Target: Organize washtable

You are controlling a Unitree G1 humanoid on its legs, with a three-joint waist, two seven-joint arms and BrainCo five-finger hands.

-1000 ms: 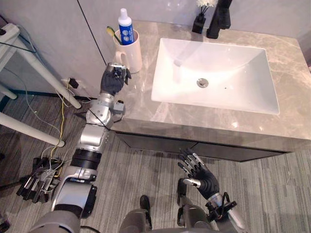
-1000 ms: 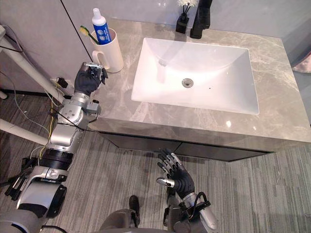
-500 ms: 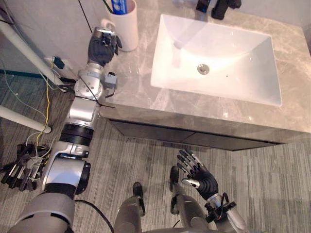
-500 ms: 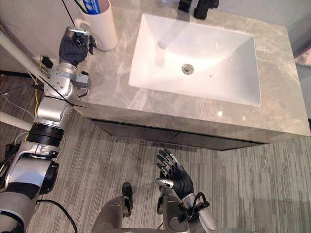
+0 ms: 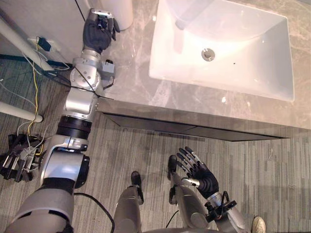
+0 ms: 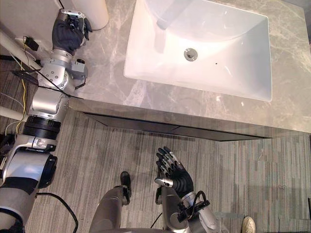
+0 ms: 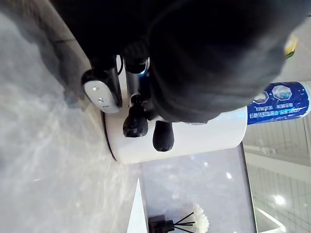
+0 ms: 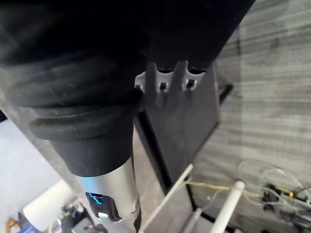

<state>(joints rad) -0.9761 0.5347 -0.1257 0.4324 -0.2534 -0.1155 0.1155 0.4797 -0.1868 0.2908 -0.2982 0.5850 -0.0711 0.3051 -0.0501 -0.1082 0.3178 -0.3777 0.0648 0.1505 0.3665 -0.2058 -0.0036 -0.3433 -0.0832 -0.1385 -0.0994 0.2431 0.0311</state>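
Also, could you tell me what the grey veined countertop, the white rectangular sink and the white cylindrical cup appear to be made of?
Grey veined countertop: polished marble or marble-look stone, going by pale veins and sheen. White rectangular sink: probably glazed ceramic; smooth, glossy, with highlights. White cylindrical cup: likely glazed ceramic, though glossy plastic cannot be ruled out.

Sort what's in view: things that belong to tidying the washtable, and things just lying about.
Job: white cup holding a toothpaste tube, beside the left hand; reed diffuser; washtable top; sink.
Lying about: floor wires; white frame leg; a person's shoe. The right hand hangs open above the floor.
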